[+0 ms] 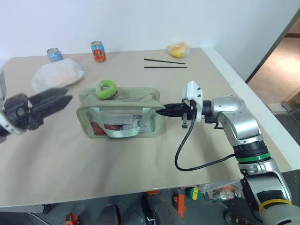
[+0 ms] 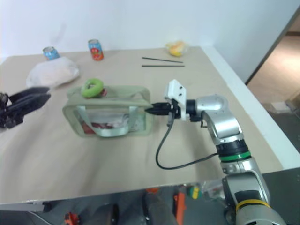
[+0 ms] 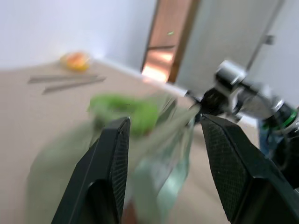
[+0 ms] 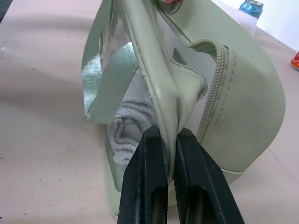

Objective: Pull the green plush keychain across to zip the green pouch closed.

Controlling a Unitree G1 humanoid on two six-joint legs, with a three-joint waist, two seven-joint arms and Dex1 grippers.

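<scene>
Two tasks: right gripper (image 4: pixel 170 140), jaws clamped on the green pouch (image 1: pixel 122 115) end, holds firm while left gripper (image 1: pixel 58 100), jaws wide, reaches the green plush keychain (image 1: pixel 106 88).

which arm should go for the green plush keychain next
Left, probably. The left hand is open, empty and beside the green plush keychain, while the right hand is shut on the green pouch end seam, steadying it.

The right arm (image 1: pixel 239 129) is shiny silver with a green ring, a yellow band, a white box behind its two black fingers (image 4: pixel 161 186), and a black cable (image 1: pixel 185 150) hanging below.
</scene>
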